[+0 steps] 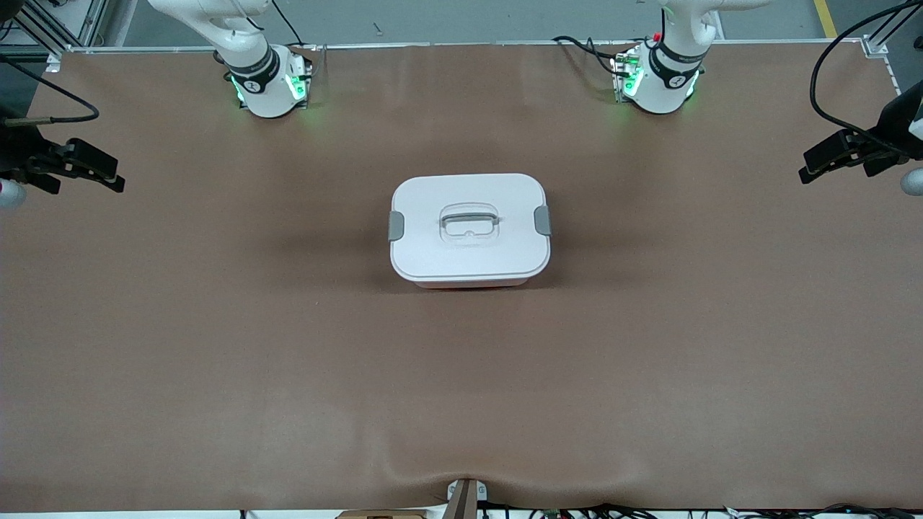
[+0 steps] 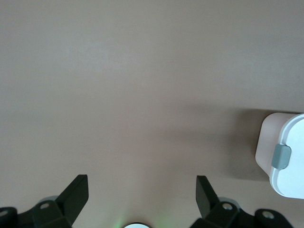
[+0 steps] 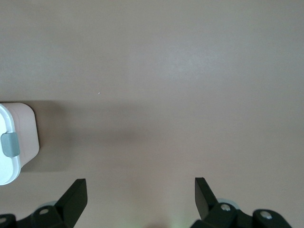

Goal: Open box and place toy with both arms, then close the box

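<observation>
One box (image 1: 469, 229) is seen in the middle of the brown, matte table (image 1: 216, 346), a rounded rectangle of smooth plastic. Its white lid (image 1: 433, 252) is shut, with a recessed centre handle (image 1: 469, 220) moulded into it, and two grey latches are counted, one toward the right arm's end (image 1: 396, 226) and one toward the left arm's end (image 1: 542, 220). A thin strip of pinkish, translucent base (image 1: 469, 284) is glimpsed under the lid's nearer edge. No toy is seen in any view.

Two white arms with black joint bands are counted, their green-lit bases (image 1: 270, 86) standing along the table's edge. Both are held out wide and high, well apart from the box.

The left gripper (image 1: 840, 157) is held over the table's edge at the left arm's end, its two black fingers (image 2: 76, 194) spread apart and nothing between them; the box's corner and one latch are caught at the edge of its wrist view.

The right gripper (image 1: 76, 167) is held over the right arm's end of the table, its fingers (image 3: 75, 195) likewise parted and empty.
</observation>
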Controlling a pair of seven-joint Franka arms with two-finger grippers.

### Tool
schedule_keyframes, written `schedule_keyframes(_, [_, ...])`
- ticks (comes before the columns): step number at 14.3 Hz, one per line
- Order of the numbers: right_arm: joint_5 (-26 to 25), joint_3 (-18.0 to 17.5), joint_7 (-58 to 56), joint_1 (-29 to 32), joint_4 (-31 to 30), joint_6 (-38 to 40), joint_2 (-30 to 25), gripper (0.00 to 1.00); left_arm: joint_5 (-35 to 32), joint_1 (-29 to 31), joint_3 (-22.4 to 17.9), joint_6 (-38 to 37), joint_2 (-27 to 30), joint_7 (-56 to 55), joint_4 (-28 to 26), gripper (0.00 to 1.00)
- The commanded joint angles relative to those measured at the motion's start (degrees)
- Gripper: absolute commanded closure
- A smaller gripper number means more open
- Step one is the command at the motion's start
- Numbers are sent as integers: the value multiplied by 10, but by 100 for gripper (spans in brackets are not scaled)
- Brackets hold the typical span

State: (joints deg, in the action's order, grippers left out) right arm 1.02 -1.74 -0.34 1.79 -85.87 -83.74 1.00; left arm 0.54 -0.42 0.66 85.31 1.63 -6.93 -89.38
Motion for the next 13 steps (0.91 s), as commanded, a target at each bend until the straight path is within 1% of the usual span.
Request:
schedule_keyframes(1, [-4,-6,2,8,11,3,6,0,7,2,-1,-10,-2,-3,8,0])
schedule_keyframes(13, [5,-6,0,19,13,4,6,0,8,-1,0,-11,-3,-19,7,0])
